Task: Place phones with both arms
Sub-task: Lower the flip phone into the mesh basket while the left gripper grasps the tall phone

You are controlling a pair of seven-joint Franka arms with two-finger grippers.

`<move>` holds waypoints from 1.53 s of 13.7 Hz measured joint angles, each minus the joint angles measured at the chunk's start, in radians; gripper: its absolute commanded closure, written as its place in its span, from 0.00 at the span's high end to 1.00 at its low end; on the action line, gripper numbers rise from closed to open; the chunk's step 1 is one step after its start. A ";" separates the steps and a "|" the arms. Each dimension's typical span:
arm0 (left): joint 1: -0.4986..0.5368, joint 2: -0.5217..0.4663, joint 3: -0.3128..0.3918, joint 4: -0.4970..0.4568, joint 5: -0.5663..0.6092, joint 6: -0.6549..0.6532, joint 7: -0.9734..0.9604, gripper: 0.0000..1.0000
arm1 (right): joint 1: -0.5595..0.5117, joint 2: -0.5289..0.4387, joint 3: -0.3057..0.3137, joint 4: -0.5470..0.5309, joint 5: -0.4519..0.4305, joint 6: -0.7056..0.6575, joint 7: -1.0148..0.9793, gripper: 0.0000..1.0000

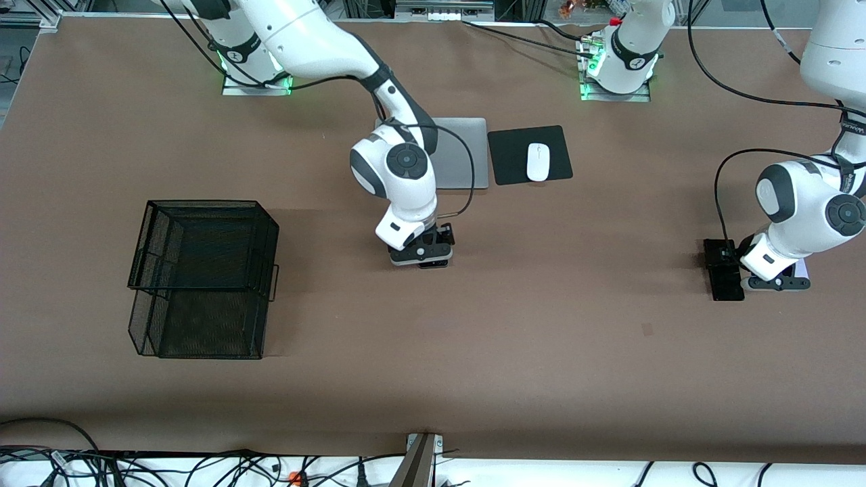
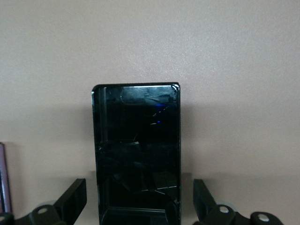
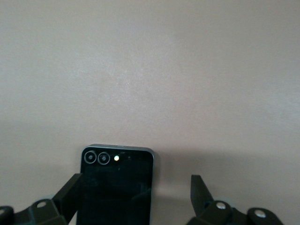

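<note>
two phones show here, each lying flat on the brown table (image 1: 541, 352) under an arm. the long slim black slab (image 2: 137, 154) lies near the left arm's end of the table, and the left gripper (image 2: 140, 213) sits low over it with its fingers (image 2: 70, 199) spread wide, one on each long side, not touching. the small black flip phone (image 3: 117, 185) lies mid-table, nearer the front camera than the grey laptop (image 1: 463, 152), with the right gripper (image 3: 136, 206) low over it, also spread wide; one finger looks close to an edge, the other well apart.

both phones look stiff, thin and fairly light, with glossy faces that are likely slippery and easy to scratch. i judge the best hold is across the narrow width, pads on the side edges near the middle, so neither phone tips.

beside the slab, a pale lavender edge (image 2: 2, 178) shows, maybe a third phone. the table covering is matte and bare around them. a black wire basket (image 1: 203, 277) stands toward the right arm's end, well apart; a white mouse (image 1: 538, 162) rests on its black pad (image 1: 507, 159) beside the laptop.
</note>
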 measured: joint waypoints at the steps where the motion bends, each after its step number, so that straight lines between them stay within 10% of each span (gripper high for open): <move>1: 0.002 0.005 0.000 0.000 -0.001 0.000 0.000 1.00 | 0.001 0.010 0.001 0.000 0.000 0.007 -0.006 1.00; 4: 0.015 0.023 -0.005 0.001 -0.012 0.000 0.004 0.95 | 0.014 0.026 0.006 0.001 0.000 0.021 -0.017 1.00; 7: 0.025 0.028 -0.020 0.002 -0.044 0.001 0.009 0.27 | 0.033 0.040 0.011 0.001 0.000 0.031 -0.017 1.00; 8: 0.026 0.027 -0.021 0.003 -0.048 0.001 0.010 0.21 | 0.038 0.044 0.011 0.001 0.000 0.034 -0.017 1.00; 9: 0.028 0.024 -0.022 0.006 -0.050 -0.002 0.011 0.19 | 0.041 0.047 0.011 0.001 0.000 0.042 -0.017 0.99; 11: 0.028 0.026 -0.025 0.007 -0.050 -0.001 0.011 0.19 | 0.040 0.051 0.011 0.001 0.000 0.049 -0.017 0.38; 13: 0.028 0.025 -0.032 0.012 -0.051 0.000 0.013 0.19 | 0.038 0.051 0.009 0.003 0.000 0.056 -0.017 0.00; 17: 0.026 -0.025 -0.069 0.056 -0.051 -0.061 0.015 0.21 | 0.019 0.043 0.005 0.021 0.014 0.058 -0.017 0.00; 21: 0.021 -0.073 -0.127 0.224 -0.051 -0.387 0.015 0.22 | 0.008 -0.043 -0.003 0.081 0.061 -0.132 -0.017 0.00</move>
